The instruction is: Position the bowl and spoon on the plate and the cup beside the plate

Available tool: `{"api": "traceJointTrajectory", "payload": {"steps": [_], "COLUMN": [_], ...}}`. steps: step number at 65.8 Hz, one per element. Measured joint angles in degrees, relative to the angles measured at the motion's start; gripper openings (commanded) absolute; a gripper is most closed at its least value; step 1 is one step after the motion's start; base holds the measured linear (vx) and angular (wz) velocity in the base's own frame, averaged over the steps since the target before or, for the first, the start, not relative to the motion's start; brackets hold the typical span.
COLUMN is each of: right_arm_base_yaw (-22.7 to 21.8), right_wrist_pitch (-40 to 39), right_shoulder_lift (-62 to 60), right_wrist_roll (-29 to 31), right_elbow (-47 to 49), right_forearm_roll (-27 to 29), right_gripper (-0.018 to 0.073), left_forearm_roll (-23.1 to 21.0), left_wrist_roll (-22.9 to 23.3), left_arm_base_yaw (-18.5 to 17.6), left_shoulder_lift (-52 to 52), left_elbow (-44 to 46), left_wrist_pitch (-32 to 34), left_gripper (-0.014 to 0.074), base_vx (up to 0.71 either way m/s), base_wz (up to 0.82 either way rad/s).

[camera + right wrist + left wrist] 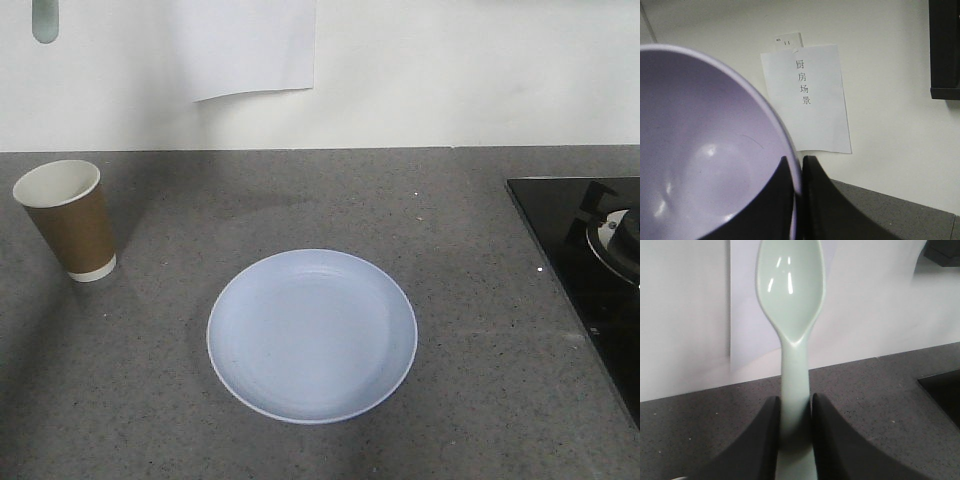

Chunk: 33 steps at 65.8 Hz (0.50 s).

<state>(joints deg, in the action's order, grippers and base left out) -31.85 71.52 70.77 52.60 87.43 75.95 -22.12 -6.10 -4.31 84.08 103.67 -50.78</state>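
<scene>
The pale blue plate (312, 335) lies bare in the middle of the grey counter. The brown paper cup (68, 219) stands upright at the far left, apart from the plate. A mint-white spoon (791, 305) is held upright in my left gripper (794, 407), which is shut on its handle, high above the counter; its tip shows at the top left (45, 20) of the front view. My right gripper (798, 167) is shut on the rim of the lavender bowl (705, 150), one finger inside and one outside. Neither gripper appears in the front view.
A black stove top (590, 270) with a burner occupies the counter's right side. A white wall with a taped paper sheet (250, 45) stands behind the counter. A dark cabinet edge (945, 50) hangs at the upper right of the right wrist view.
</scene>
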Motion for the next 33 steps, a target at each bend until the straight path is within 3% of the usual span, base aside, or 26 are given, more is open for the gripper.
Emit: {"api": "traceJointTrajectory", "payload": {"steps": [33], "right_arm_base_yaw": [0.0], "right_wrist_pitch": [0.0], "right_shoulder_lift": [0.0], "right_wrist_roll": [0.0], "right_elbow": [0.0], "right_forearm_roll": [0.0], "right_gripper": [-0.0005], "left_forearm_roll": [0.0], "left_wrist_roll": [0.0], "left_arm_base_yaw": [0.0], "left_shoulder_lift": [0.0], "left_elbow": [0.0], "left_wrist_pitch": [0.0], "left_gripper": [-0.0006], "base_vx": [0.0], "base_wz": [0.0]}}
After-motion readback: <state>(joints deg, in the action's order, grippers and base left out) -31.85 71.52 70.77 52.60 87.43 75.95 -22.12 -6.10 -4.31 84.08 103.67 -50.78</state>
